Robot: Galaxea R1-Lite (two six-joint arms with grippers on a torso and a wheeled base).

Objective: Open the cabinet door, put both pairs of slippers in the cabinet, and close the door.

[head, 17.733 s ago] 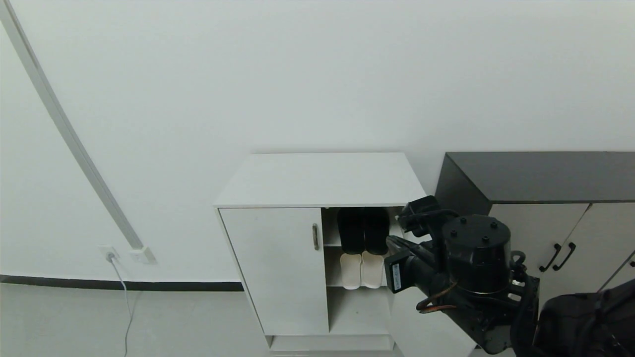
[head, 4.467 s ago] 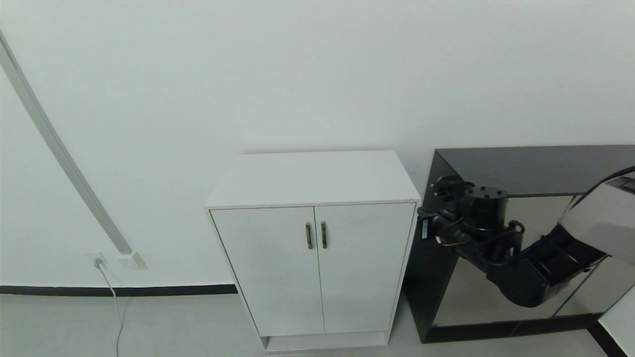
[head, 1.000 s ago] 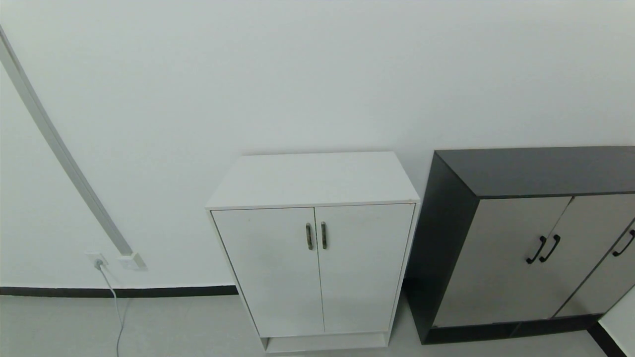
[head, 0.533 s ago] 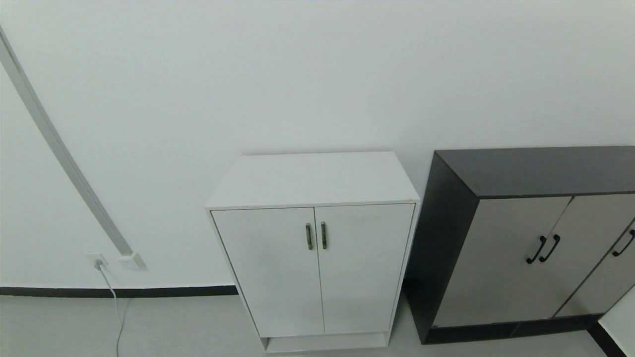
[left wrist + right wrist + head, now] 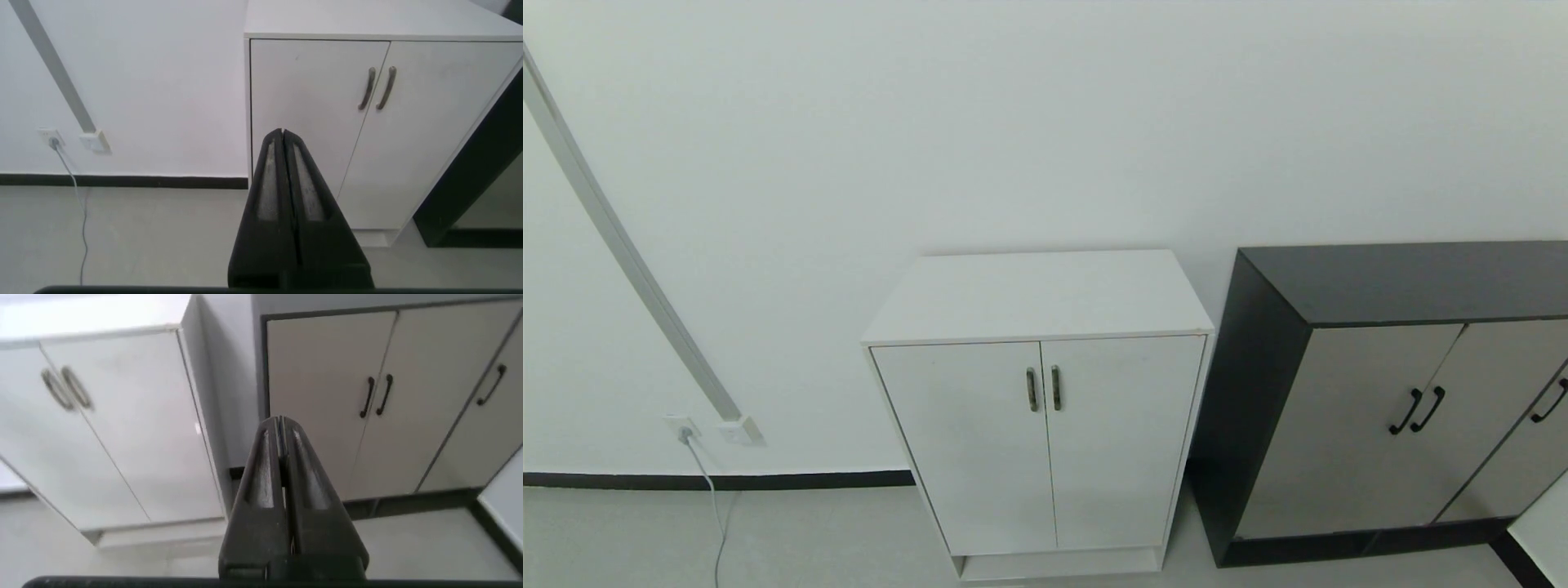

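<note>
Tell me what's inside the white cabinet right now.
Cannot be seen. Both doors of the cabinet are shut, with the handles side by side, so the shelves and any slippers are covered. Only the door fronts and top panel are visible.

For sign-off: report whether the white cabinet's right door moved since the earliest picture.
Yes. The right door swung shut, its edge now meeting the fixed left door.

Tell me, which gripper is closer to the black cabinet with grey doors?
Right, it seems. The right gripper faces the near edge of the black cabinet, beside the white two-door cabinet; the left gripper faces that white cabinet's left door, farther off.
</note>
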